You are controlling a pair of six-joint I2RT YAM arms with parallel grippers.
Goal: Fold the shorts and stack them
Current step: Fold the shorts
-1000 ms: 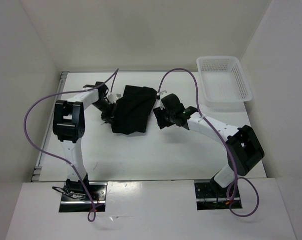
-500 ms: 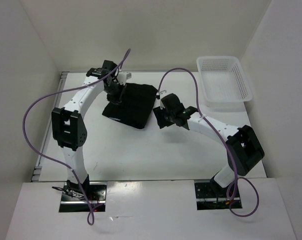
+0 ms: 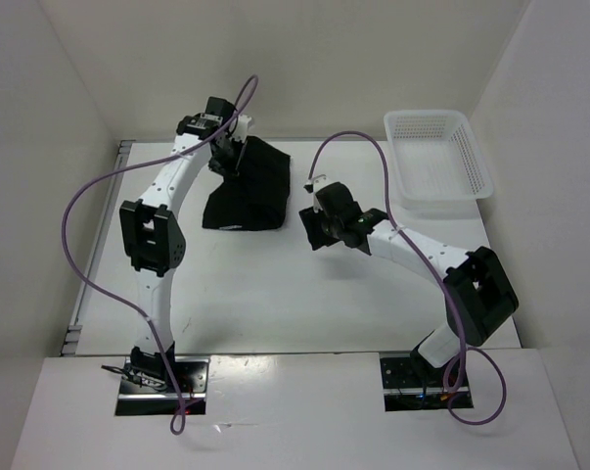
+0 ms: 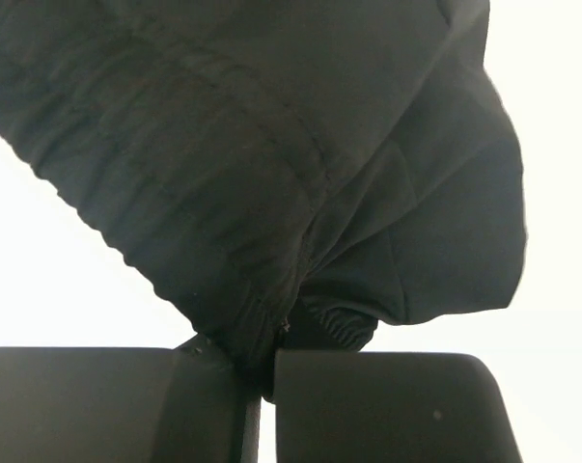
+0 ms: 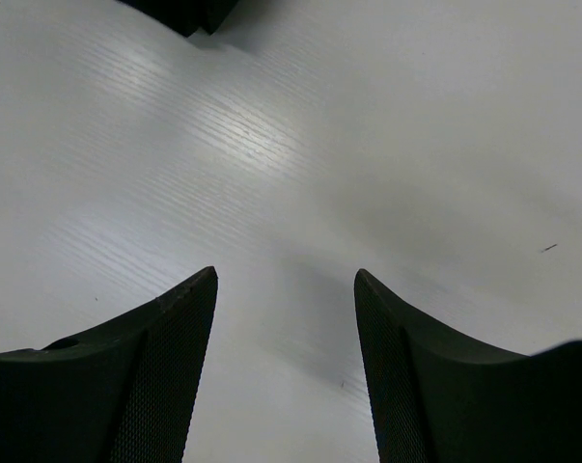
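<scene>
Far across the table [image 3: 275,294], left gripper [image 4: 262,371] pinches the shorts [image 3: 248,191]; right gripper [image 5: 286,299] — spread wide — empty

A white table [image 3: 275,304] sits boxed in by plain white panel walls [image 3: 304,59] rising from its far, left and right edges. Its surface is matte with fine grain lines (clearest in the right wrist view). A metal rail [image 3: 74,328] runs along the table's left edge, and a white perforated basket [image 3: 424,117] rests at its far right corner. Light falls evenly, shadows soft.
</scene>
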